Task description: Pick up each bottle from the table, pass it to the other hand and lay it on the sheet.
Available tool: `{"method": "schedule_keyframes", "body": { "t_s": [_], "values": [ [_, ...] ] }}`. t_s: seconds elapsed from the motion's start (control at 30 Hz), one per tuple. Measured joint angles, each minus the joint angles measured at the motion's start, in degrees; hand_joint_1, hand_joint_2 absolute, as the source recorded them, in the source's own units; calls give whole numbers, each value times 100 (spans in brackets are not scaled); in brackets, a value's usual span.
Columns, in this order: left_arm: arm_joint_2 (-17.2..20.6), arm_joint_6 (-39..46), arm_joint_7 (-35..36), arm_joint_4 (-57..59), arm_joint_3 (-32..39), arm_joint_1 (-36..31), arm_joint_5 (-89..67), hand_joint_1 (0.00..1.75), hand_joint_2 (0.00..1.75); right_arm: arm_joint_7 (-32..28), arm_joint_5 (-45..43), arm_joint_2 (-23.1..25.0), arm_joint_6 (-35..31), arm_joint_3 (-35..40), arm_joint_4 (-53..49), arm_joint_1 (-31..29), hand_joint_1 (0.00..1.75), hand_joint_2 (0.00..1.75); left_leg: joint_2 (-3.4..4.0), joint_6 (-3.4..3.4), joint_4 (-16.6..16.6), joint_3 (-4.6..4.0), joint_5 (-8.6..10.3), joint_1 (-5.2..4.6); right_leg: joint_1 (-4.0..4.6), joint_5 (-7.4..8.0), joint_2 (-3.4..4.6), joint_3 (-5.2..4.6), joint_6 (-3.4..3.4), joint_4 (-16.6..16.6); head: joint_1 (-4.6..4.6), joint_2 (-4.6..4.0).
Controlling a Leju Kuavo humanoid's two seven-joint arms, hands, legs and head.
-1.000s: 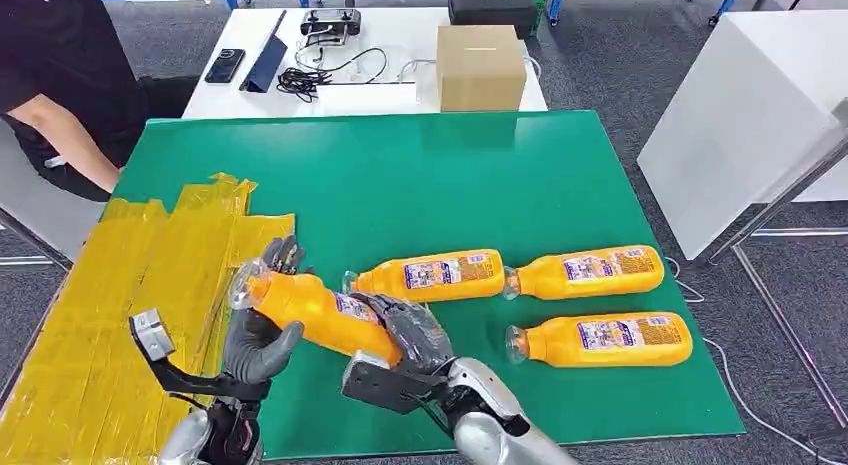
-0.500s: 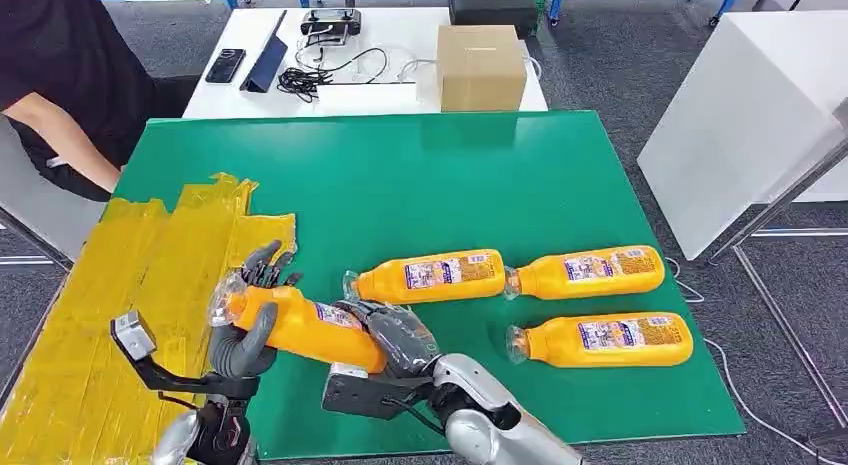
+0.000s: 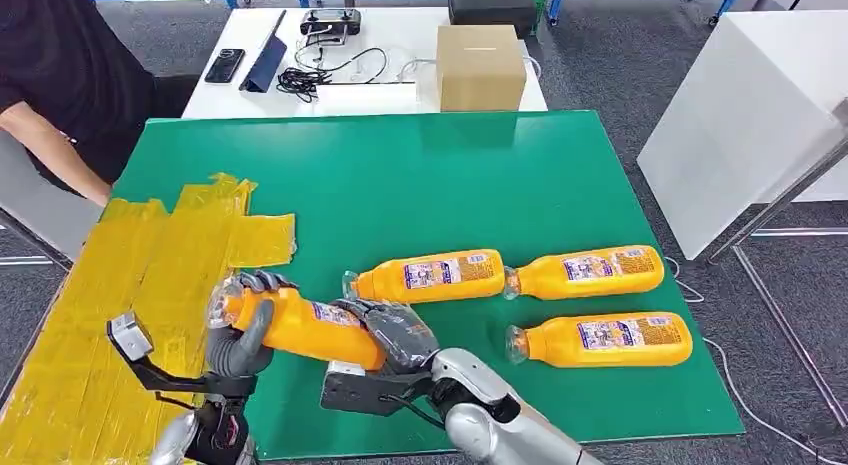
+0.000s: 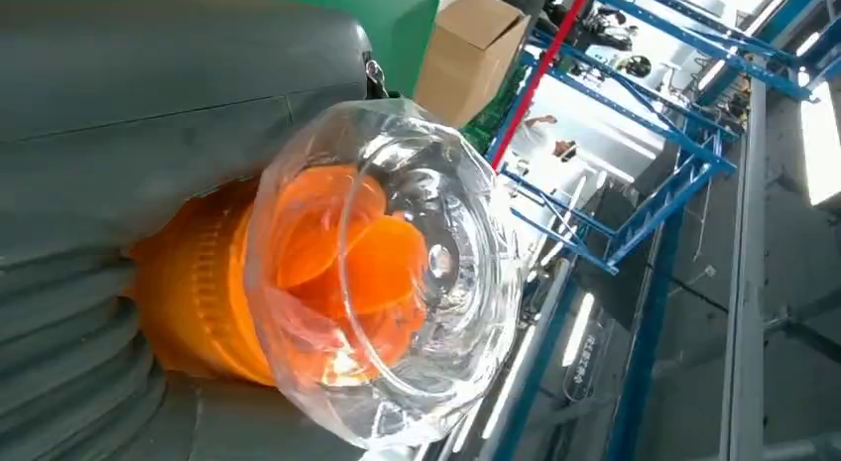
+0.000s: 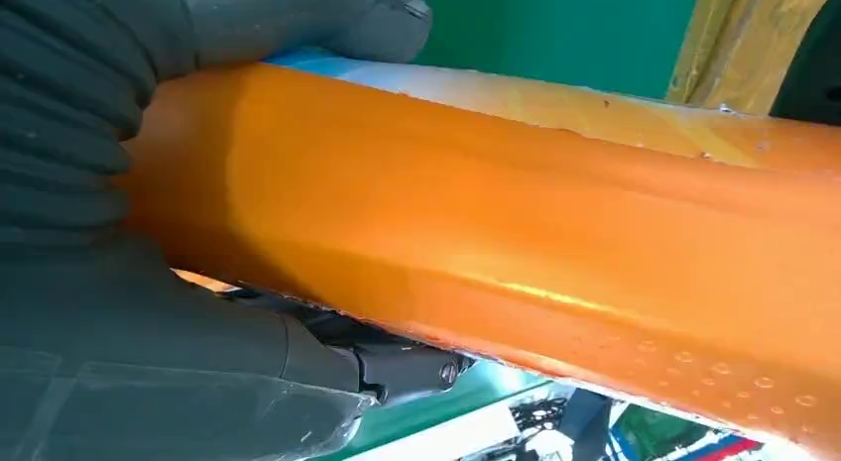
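Both hands are on the same orange bottle (image 3: 300, 323), held above the near edge of the green table (image 3: 420, 185). The left hand (image 3: 243, 330) has its fingers wrapped around the neck end, just behind the clear cap; the left wrist view looks straight at that cap, with grey fingers (image 4: 149, 104) pressed against the orange neck. The right hand (image 3: 400, 335) is closed around the bottle's base end, and in the right wrist view its dark fingers (image 5: 89, 94) curl over the smooth orange body. The bottle is tilted, cap end raised and pointing toward the yellow sheet (image 3: 110, 305) and reaching over its edge, a printed label showing on its middle. Three more orange bottles (image 3: 430, 275) (image 3: 590, 272) (image 3: 605, 341) lie on their sides on the green surface to the right, all apart from the hands
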Motion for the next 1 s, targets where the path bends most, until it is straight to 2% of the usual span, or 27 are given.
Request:
{"method": "schedule_keyframes", "body": {
  "t_s": [0.43,0.47,0.5,0.53,0.57,0.73,1.0],
  "values": [
    [-33,-18,0,22,57,0,0,175,175,2,-2,-9,37,46,39,-56,175,175,0,0,0,0,0,0,0,0,0,0,0,0,0,0],
    [-33,-17,0,24,57,0,0,175,175,2,-2,-9,37,46,42,-56,143,175,0,0,0,0,0,0,0,0,0,0,0,0,-2,0],
    [-33,-17,0,24,59,0,0,175,175,4,-2,-9,41,46,44,-57,0,175,0,0,0,0,0,0,0,0,0,0,0,0,-2,0],
    [-37,-17,0,24,59,0,0,175,175,9,-2,-9,44,46,46,-58,0,175,0,0,0,0,0,0,0,0,0,-1,0,0,-2,0],
    [-42,-20,-2,24,61,0,0,175,175,15,-2,-9,46,46,48,-59,0,0,0,0,0,0,0,0,0,0,0,0,0,0,-2,0],
    [-68,122,-94,20,72,-1,-50,175,175,-107,151,-15,-460,2,29,51,0,0,-1,0,1,1,0,0,0,0,0,-1,0,0,0,0],
    [-133,1397,-667,-330,87,164,-958,175,175,-870,-26,-55,-1666,-612,-715,878,0,0,-1,0,0,-5,-1,-1,0,0,0,-5,0,0,-2,0]
  ]
}}
